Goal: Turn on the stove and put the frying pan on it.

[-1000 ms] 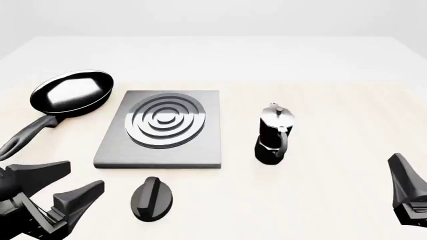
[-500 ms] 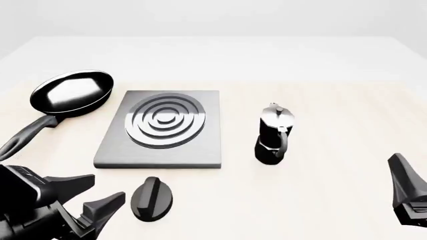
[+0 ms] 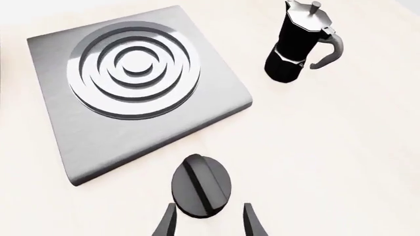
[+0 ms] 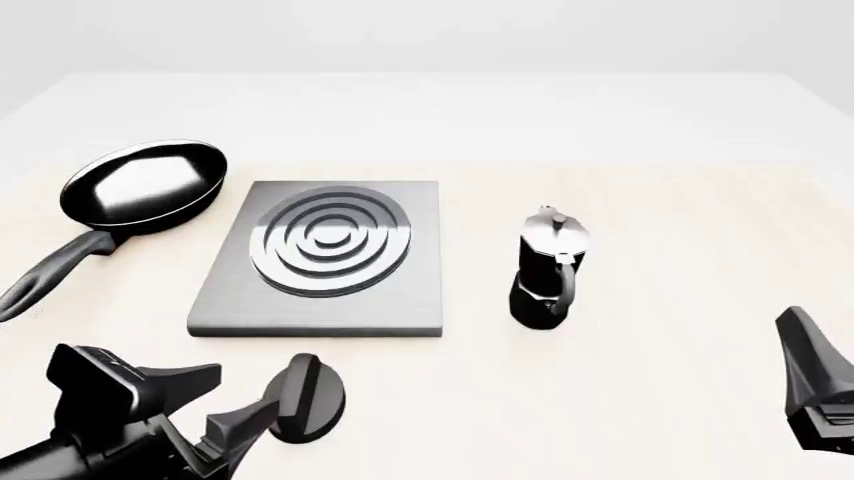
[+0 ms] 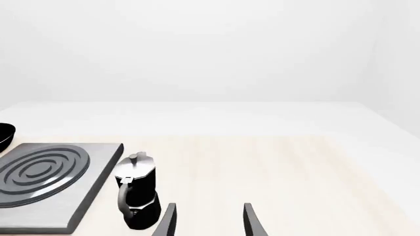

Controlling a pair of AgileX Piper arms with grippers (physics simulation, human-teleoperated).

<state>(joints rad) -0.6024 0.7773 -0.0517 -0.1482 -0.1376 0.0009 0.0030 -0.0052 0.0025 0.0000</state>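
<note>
The left gripper (image 4: 214, 405) hangs spread just short of the knob (image 4: 304, 397), lined up, I'd say, to straddle its ridge and twist. The pan (image 4: 144, 187) waits beside the stove (image 4: 320, 300), handle toward the arms. The right gripper (image 5: 206, 219) idles parted, near the pot (image 4: 549, 268).

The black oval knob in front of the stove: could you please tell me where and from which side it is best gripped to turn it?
Grip the raised ridge running across the top of the knob, one jaw on each long flank, coming from above and the near side. The flat oval body offers little purchase. The left gripper is already open and lined up there, probably the natural choice.
</note>
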